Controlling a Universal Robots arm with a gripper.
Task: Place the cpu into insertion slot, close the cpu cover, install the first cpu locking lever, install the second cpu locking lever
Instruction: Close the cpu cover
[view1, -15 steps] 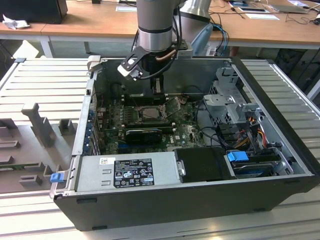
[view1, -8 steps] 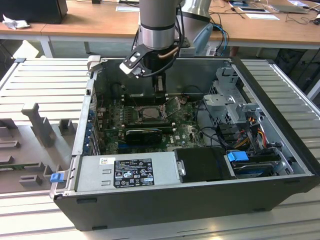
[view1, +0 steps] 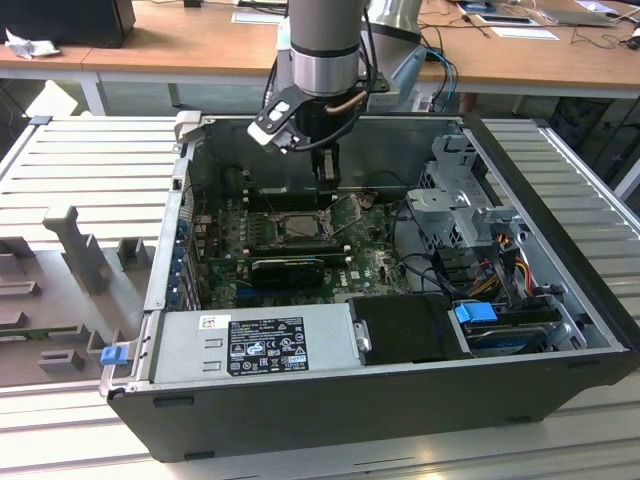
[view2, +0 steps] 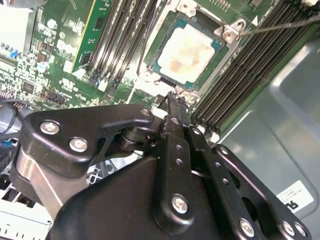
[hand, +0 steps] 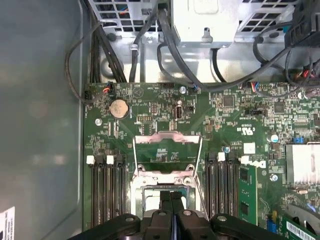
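The cpu (view2: 187, 50), probably light, stiff yet fragile and best held by its edges, lay in the slot (view2: 216, 64), near ten o'clock from the middle of the case (view1: 400, 410) in the exterior view, cover (hand: 167, 136) open, pincer (view2: 175, 97) narrow and empty at the slot's rim.

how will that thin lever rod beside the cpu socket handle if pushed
The locking lever is a long thin metal rod, so probably springy, not stiff. Narrow and smooth, it may slip off whatever pushes it.

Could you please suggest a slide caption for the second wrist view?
Black gripper, fingers shut, poised at the edge of the dark-rimmed square insertion slot where the pale beige-silver square cpu sits.
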